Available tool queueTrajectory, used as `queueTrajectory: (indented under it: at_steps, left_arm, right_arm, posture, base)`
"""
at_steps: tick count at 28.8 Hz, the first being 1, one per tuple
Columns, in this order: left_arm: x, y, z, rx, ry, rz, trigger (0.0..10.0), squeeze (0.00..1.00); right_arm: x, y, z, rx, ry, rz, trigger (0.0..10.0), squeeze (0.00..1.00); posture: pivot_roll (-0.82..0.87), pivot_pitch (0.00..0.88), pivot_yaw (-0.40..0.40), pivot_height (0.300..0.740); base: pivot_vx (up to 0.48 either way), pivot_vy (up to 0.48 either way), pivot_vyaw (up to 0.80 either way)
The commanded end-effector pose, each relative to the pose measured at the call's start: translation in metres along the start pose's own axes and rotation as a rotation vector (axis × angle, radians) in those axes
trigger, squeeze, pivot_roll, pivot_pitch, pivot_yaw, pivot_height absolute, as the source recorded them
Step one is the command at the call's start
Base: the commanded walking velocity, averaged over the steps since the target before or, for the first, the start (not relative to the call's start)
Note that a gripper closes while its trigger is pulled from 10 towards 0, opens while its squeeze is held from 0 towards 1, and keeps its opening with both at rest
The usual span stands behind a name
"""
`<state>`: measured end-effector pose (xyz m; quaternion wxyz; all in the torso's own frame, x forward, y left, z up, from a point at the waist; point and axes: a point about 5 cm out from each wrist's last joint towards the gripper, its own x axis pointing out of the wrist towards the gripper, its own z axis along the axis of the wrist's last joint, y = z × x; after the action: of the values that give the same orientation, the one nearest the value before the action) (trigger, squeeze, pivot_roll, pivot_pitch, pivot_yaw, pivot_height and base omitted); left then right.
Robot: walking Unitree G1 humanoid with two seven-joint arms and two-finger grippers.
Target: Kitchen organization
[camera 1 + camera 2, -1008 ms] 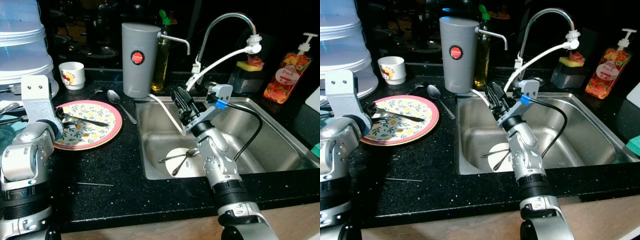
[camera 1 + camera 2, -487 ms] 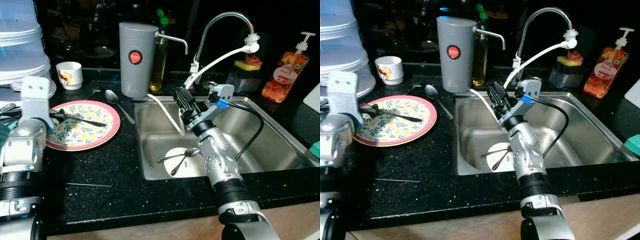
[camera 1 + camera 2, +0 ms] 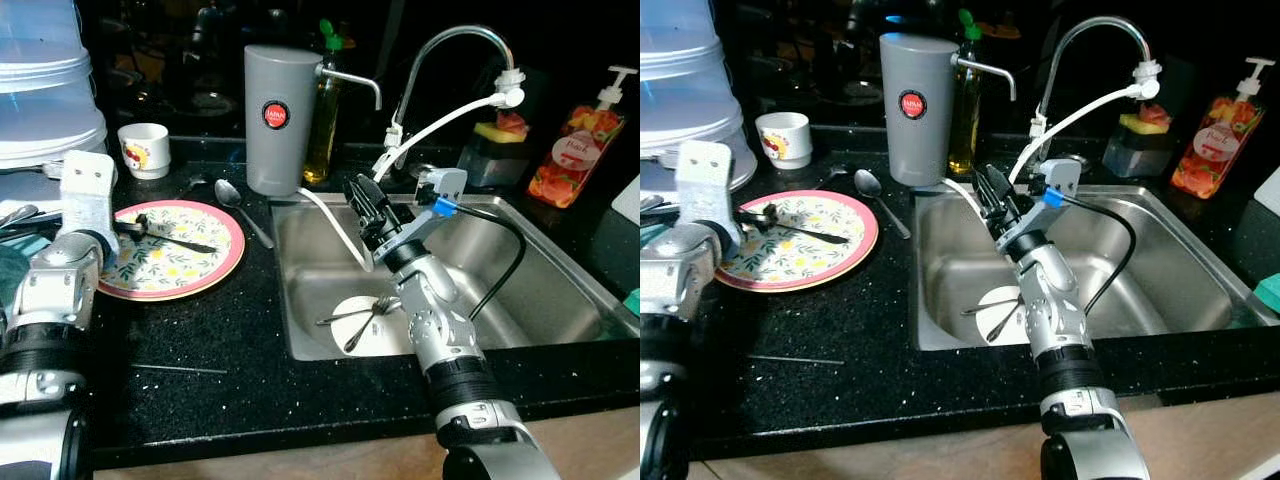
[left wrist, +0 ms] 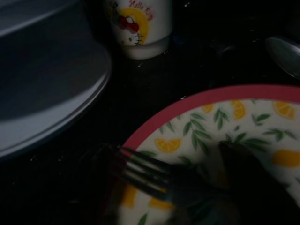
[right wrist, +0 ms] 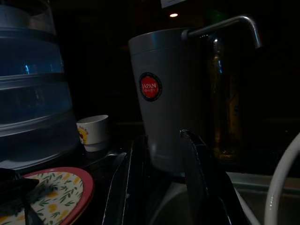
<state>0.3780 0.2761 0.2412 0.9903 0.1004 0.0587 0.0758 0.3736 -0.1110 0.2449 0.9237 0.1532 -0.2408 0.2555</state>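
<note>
Fingers of the left gripper [image 3: 128,226] appear open around a dark-handled fork [image 3: 170,238] on the round pink-rimmed floral plate [image 3: 205,265] near the black counter's [image 3: 230,350] left edge; a loose grip risks dropping it. The right gripper [image 3: 362,203] hovers spread over the steel sink's [image 3: 560,290] back-left corner.

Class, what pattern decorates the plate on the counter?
The plate has lemons and green leaves on white, with a pink-red rim; clearest in the left eye view.

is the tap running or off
Off, as far as the pictures show: no stream falls from the faucet spout or its white hose, and the sink basin holds no pooled water.
</note>
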Motion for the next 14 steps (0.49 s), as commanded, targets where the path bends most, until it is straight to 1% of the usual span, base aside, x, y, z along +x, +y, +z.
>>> queueTrajectory:
  at_steps: [1,6,9,10,11,14]
  left_arm:
    - [0.0013,0.0048,0.0008,0.025,0.001,0.001,10.0,0.0]
    - [0.008,0.0091,0.0011,0.006,0.025,0.002,10.0,0.0]
    - [0.0093,0.0104,0.0008,-0.003,0.036,0.0,10.0,0.0]
    - [0.0098,0.0113,0.0007,-0.008,0.04,-0.001,8.4,0.0]
    - [0.0103,0.0122,0.0002,-0.019,0.05,-0.007,0.0,0.0]
    - [0.0108,0.0126,-0.0003,-0.038,0.058,-0.018,0.0,0.0]
  right_arm:
    - [0.0017,-0.001,0.0017,0.008,-0.009,-0.001,10.0,0.0]
    - [0.0018,0.0001,0.0015,0.008,-0.009,0.007,10.0,0.0]
    - [0.002,0.0002,0.0018,0.007,-0.011,0.007,10.0,0.0]
    - [0.0019,0.0003,0.002,0.007,-0.011,0.008,10.0,0.0]
    - [0.0018,0.0003,0.0022,0.006,-0.012,0.009,10.0,0.0]
    - [0.0015,0.0002,0.0025,0.005,-0.012,0.01,10.0,0.0]
  posture:
    - [0.08,0.037,-0.087,0.74]
    - [0.07,0.031,-0.091,0.74]
    - [0.07,0.029,-0.09,0.74]
    - [0.07,0.028,-0.089,0.74]
    - [0.07,0.028,-0.089,0.74]
    - [0.07,0.027,-0.09,0.74]
  base:
    - [0.0,0.0,0.0]
    - [0.0,0.0,0.0]
    - [0.0,0.0,0.0]
    - [0.0,0.0,0.0]
    - [0.0,0.0,0.0]
    - [0.0,0.0,0.0]
